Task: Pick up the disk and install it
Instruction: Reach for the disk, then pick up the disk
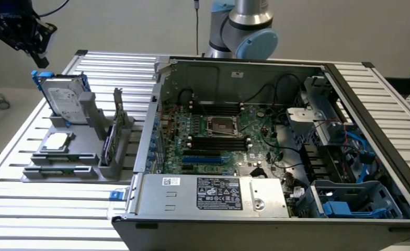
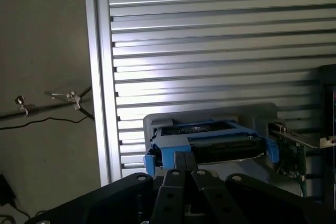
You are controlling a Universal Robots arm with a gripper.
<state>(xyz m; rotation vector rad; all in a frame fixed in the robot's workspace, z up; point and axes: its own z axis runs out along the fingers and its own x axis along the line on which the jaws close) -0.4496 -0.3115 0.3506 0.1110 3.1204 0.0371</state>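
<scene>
The disk [image 1: 63, 98] is a silver-grey drive with a white label in a bright blue carrier. It stands on edge in the grey holder [image 1: 72, 157] at the exterior view's left. My gripper [image 1: 41, 60] hangs above and slightly behind the disk's top edge, apart from it. In the wrist view the disk [image 2: 210, 141] lies straight ahead of the gripper [image 2: 185, 162]. The two dark fingers [image 2: 178, 165] sit close together, shut, with nothing between them.
An open computer case [image 1: 372, 110] with its motherboard [image 1: 219, 136] fills the table's middle and the exterior view's right; a blue-trimmed drive bay [image 1: 348, 205] sits in its near corner. The holder also carries a square chip [image 1: 57, 142] and a thin circuit card [image 1: 113, 138]. The table [image 1: 23, 209] is slatted aluminium.
</scene>
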